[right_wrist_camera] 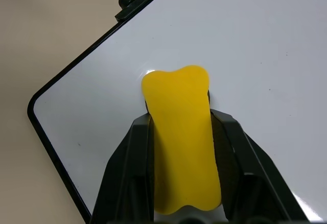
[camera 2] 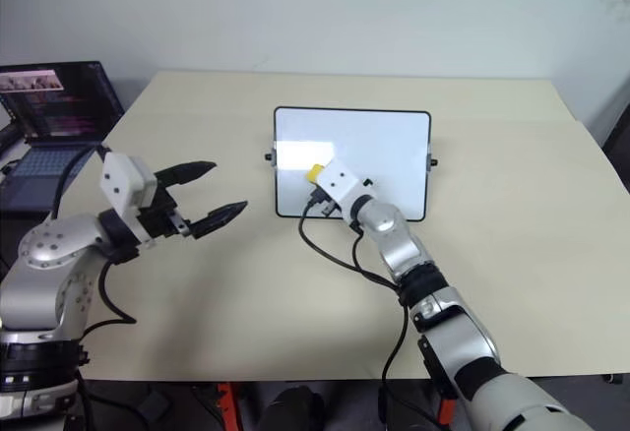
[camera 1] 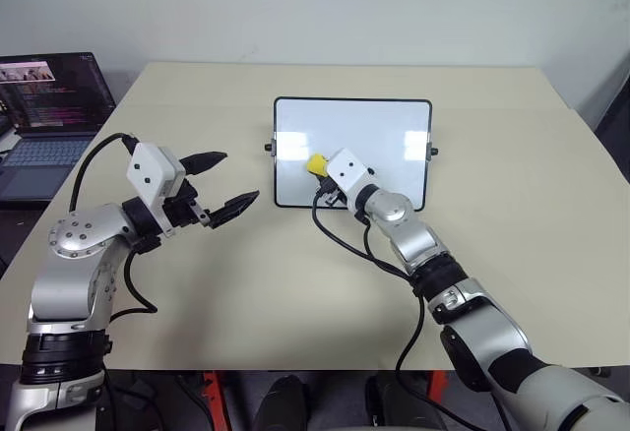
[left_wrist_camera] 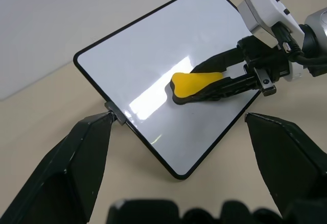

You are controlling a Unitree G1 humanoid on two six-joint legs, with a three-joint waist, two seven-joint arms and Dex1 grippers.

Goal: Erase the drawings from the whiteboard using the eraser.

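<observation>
R gripper [camera 1: 317, 167] clamped on eraser [camera 1: 316, 163], pressed to whiteboard [camera 1: 394, 126] near its left-center | board stood mid-table [camera 1: 512, 254], surface looked clean | L gripper [camera 1: 224, 181] hung wide apart, off board's left

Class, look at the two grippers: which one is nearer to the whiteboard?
The right. The right gripper is at the whiteboard, shut on the eraser at its surface. The left gripper hangs open above the table, off the board's left side.
</observation>
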